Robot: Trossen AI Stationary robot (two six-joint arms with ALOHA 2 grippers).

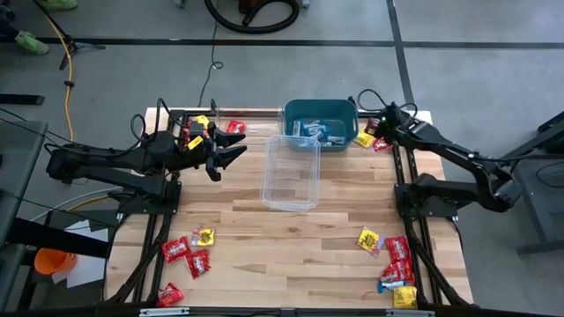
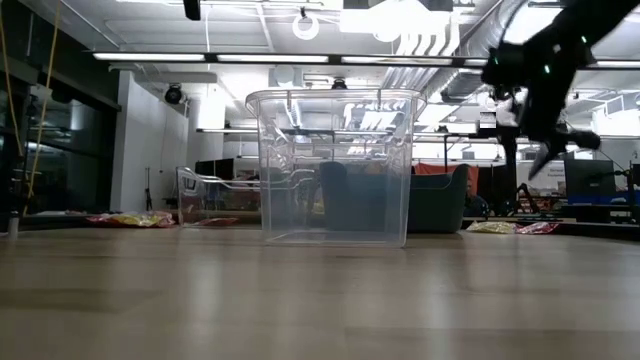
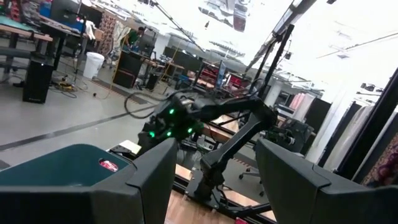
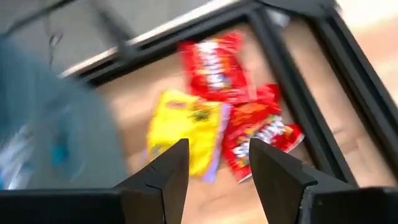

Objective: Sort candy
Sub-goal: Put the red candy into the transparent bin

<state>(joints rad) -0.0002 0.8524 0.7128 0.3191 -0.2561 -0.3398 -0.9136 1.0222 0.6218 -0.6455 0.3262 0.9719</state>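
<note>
just ahead of the right gripper (image 4: 214, 165), seen between and beyond its two parted fingers (image 4: 163, 177), lies a small cluster of candy at the far right corner of the table (image 1: 291, 251); a yellow packet (image 4: 183, 134) sits past the one finger, a red packet (image 4: 258, 134) past the other, and a second red packet (image 4: 214, 65) lies farther out, touching both; nothing is held between these fingers, and the gap stands moderately wide; the yellow packet's long axis runs roughly straight away from the fingers, the nearer red one slants across it, the farther red one lies tilted the other way; the teal bin (image 1: 320, 121) stands just beside this gripper, with light blue packets (image 1: 313, 130) inside; the left gripper (image 1: 231, 158) hovers by the clear tub (image 1: 291, 172), its fingers (image 3: 152, 180) spread wide and empty, pointing level toward the right arm, high above the table; red and yellow packets (image 1: 218, 125) lie just behind it at the far edge; more candy lies well apart from both grippers, a red and yellow group (image 1: 189, 251) at the near left and a mixed group (image 1: 394, 264) at the near right.
</note>
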